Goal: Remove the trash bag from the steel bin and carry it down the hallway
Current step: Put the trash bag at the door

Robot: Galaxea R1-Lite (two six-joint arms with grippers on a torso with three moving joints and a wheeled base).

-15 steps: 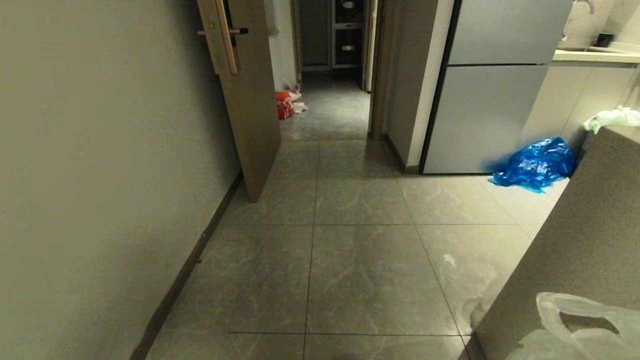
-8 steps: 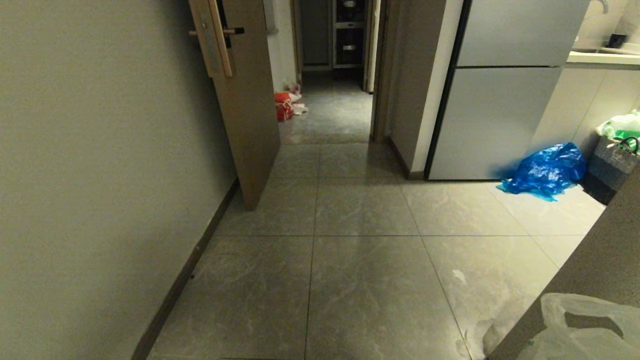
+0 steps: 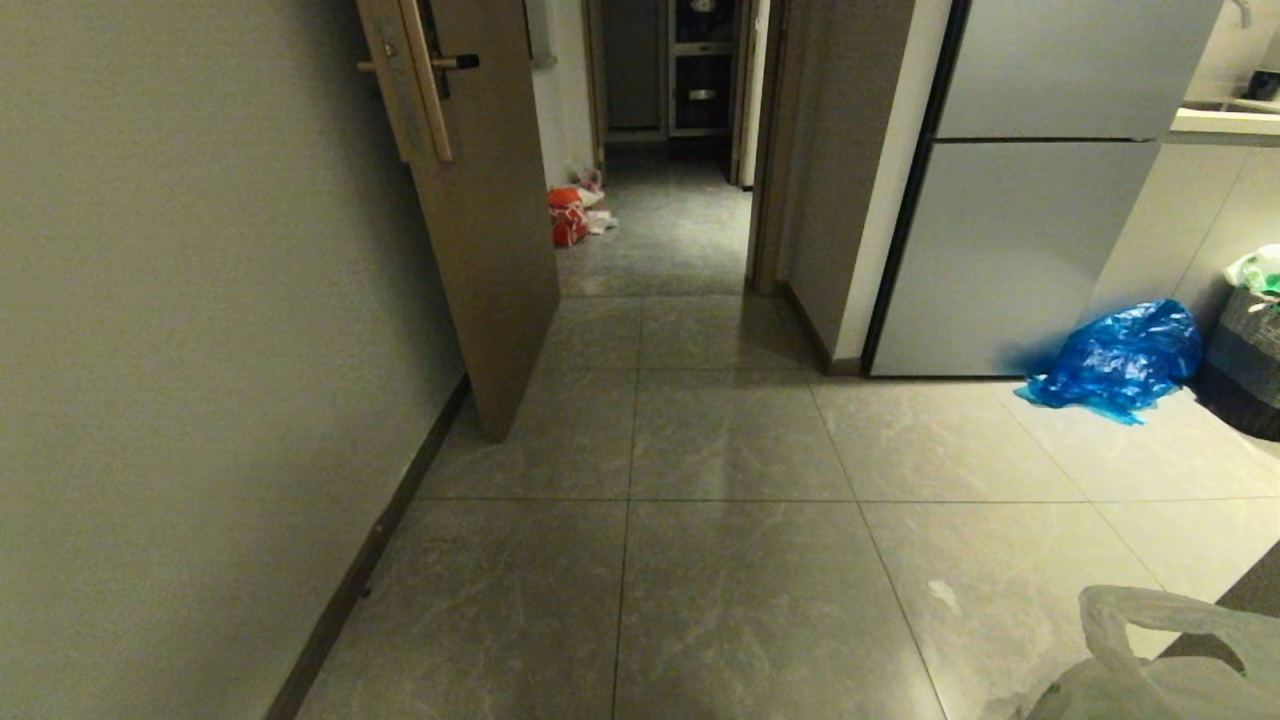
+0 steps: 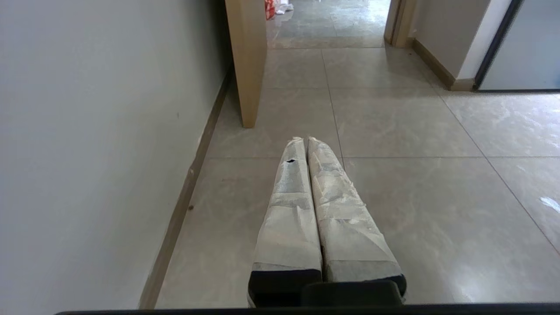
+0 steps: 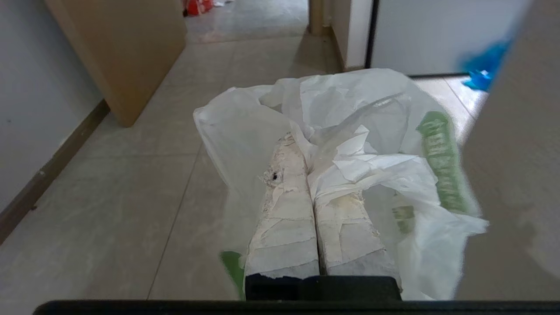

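translucent white plastic — the trash bag (image 5: 350, 131) is bunched around the right end effector (image 5: 302, 151), whose taped fingers are pressed together with the film pinched between them; a handle loop and green print show on the side. in the head view the same trash bag (image 3: 1150, 650) sits at the lower right corner, loop standing up, hanging off the robot's right side above the floor (image 3: 740, 560). so the bag lies right at the right end effector, draped forward and to its outer side, no clear long axis, just a slack bundle. the right arm is the one on it; the left end effector (image 4: 304, 144) is well apart, fingers together on nothing, pointing level over the tiles near the left wall (image 3: 200, 350).

the steel bin is not in any view. the hallway (image 3: 660, 230) runs straight ahead — open wooden door (image 3: 480, 230) on the left side, fridge (image 3: 1030, 200) on the right, the passage narrowing between them. judged from that, the bag is already out and the carry needs the base to go straight on between the door edge and the fridge corner.

counts: one trash bag, one blue plastic bag (image 3: 1120, 360) on the floor by the fridge, one orange-red bag (image 3: 568, 215) far down the passage beside the door, one dark woven basket (image 3: 1245, 370) at the right edge, one door, two end effectors.
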